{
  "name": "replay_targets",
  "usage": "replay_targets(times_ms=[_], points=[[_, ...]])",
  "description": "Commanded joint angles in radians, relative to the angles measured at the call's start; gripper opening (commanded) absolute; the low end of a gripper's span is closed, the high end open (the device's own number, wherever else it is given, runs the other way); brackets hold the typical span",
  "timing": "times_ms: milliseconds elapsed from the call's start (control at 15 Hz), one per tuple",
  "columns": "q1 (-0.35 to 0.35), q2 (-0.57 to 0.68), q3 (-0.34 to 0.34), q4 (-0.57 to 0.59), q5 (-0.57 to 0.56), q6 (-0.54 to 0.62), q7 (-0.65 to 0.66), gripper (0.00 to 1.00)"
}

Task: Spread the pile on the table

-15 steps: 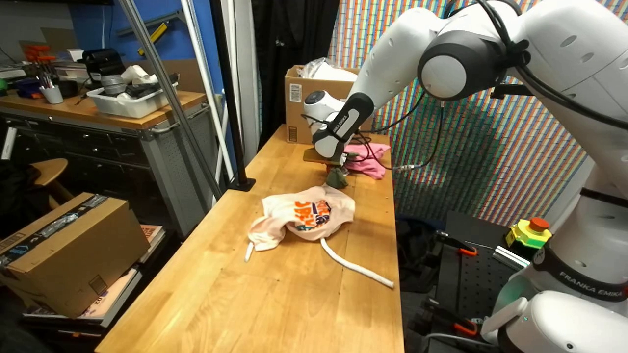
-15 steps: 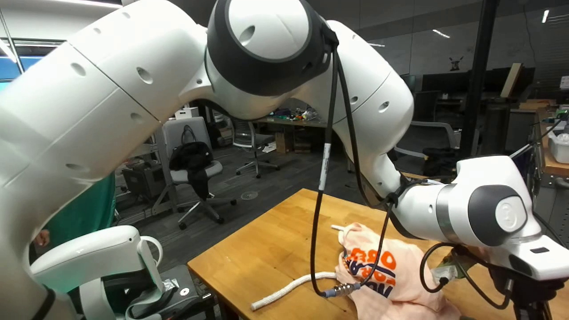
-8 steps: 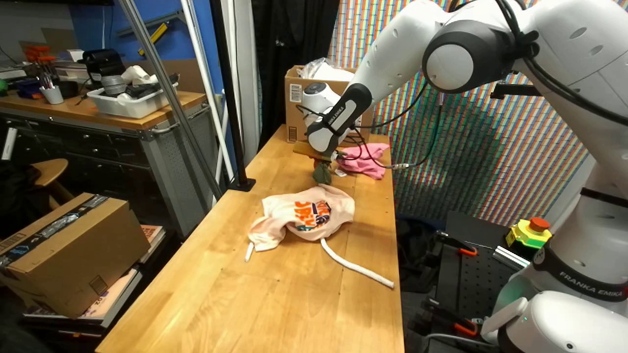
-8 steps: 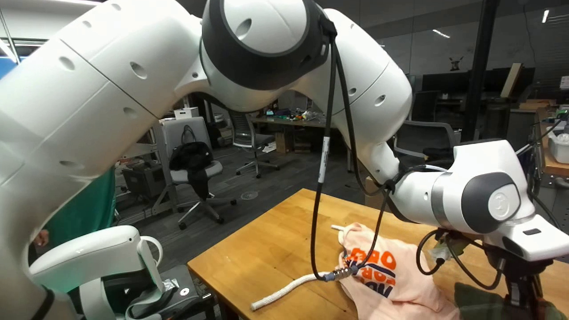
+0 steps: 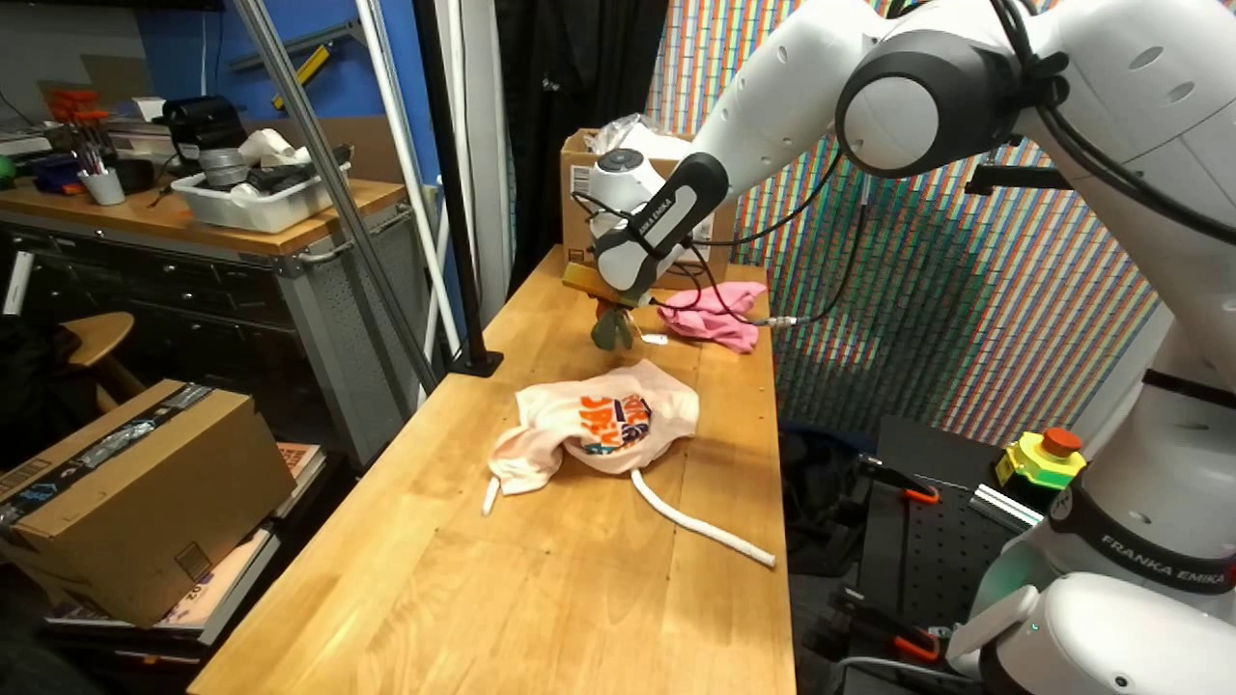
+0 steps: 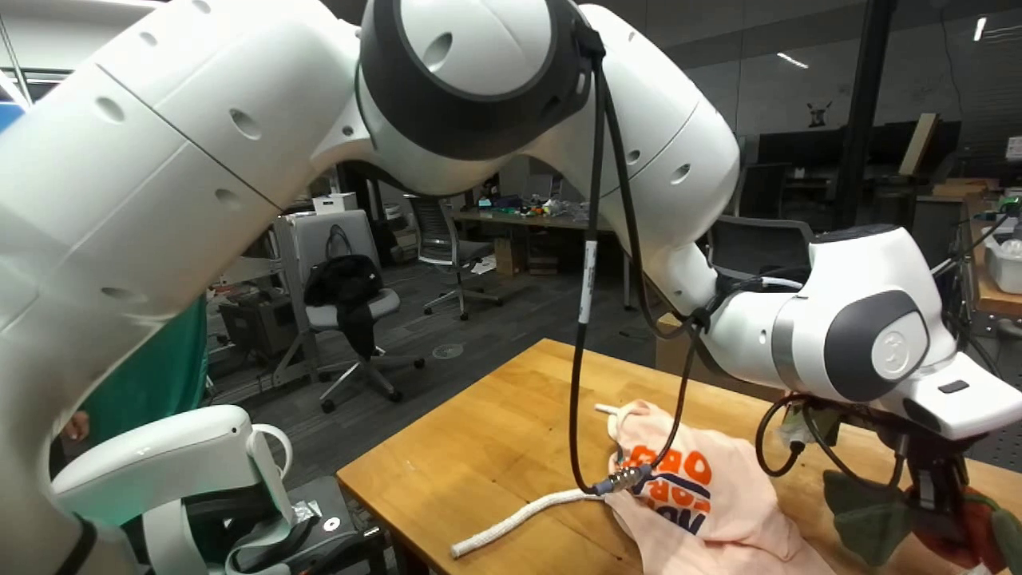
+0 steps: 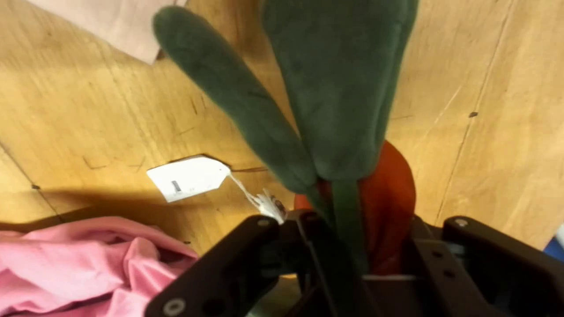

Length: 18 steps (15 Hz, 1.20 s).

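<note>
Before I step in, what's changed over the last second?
The end effector, closed on a red and green piece, has risen and carried it away from the pink cloth. I see nothing let go. The cream printed cloth and white cord stayed put.

Claw (image 7: pixel 363 237) clamped on a red-green piece (image 7: pixel 396 182).
Green stem (image 7: pixel 346 207) between the fingers (image 7: pixel 440 264), red part behind it; broad leaf (image 7: pixel 337 88) straight ahead of the claw, narrow leaf (image 7: pixel 238 94) slanting off left. White tag (image 7: pixel 189 176) ahead-left of the claw, string (image 7: pixel 243 189) ending beside it. Pink cloth (image 7: pixel 88 259), rumpled, left of the claw. Corner of cream cloth (image 7: pixel 119 22) well ahead, left. Pale table (image 7: pixel 97 119) below. Blue patch (image 7: pixel 555 252) far right, too small to make out.
</note>
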Motion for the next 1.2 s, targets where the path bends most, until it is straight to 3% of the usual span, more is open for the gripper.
replay_targets(times_ms=[0,667,1133], points=[[0.004,0.03,-0.006,0.08,0.019,0.013,-0.028,0.05],[0.003,0.155,0.039,0.363,0.022,-0.074,-0.081,0.05],[0.016,0.283,-0.018,0.617,-0.041,-0.328,-0.056,0.05]])
